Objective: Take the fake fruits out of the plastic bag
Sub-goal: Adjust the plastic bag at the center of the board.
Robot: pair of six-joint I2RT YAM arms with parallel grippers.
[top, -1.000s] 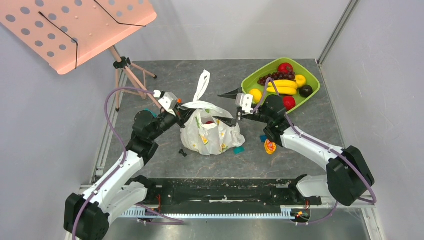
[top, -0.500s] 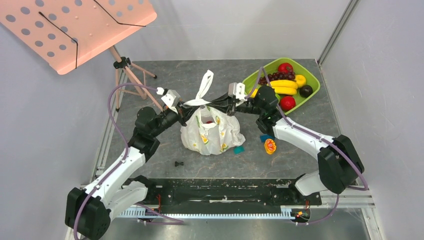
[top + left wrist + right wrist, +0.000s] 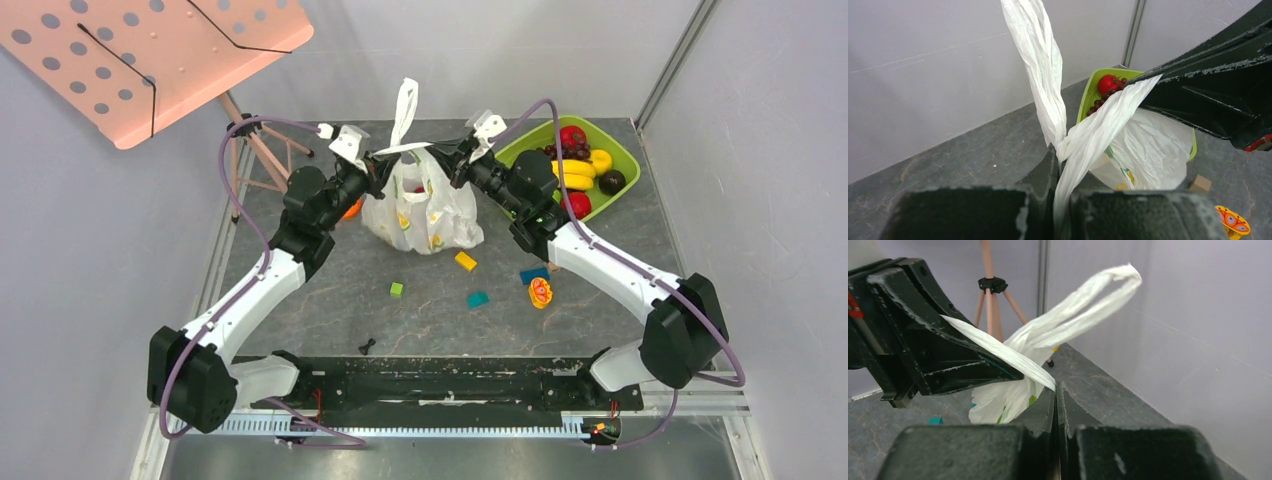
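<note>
Small blocks (image 3: 465, 261) loose on table (image 3: 330, 300), nearer than both pincers, apart from bag.

Left gripper (image 3: 378, 162) clenched on plastic bag (image 3: 425, 215) rim. Right gripper (image 3: 456, 160) clenched on same rim strip, taut between them. Bag body hangs below and between.

Fake fruits (image 3: 418, 188) inside, mostly hidden; red glimpse under strip.

Likely best: raise evenly, both pinches firm, no jerks. Thin film could tear or slip.

Green tray (image 3: 610, 135) beyond right pincer.

We see the plastic bag (image 3: 420, 205) as thin, crinkled, translucent white film with a soft sheen. At two o'clock the tray (image 3: 628, 158) looks like smooth lime-green plastic, and the red fruit (image 3: 571, 135) in it is glossy. The table (image 3: 420, 320) is matt, mottled grey, stone-like. The left gripper (image 3: 1060, 170) is matt black, scuffed pale at its edges.
</note>
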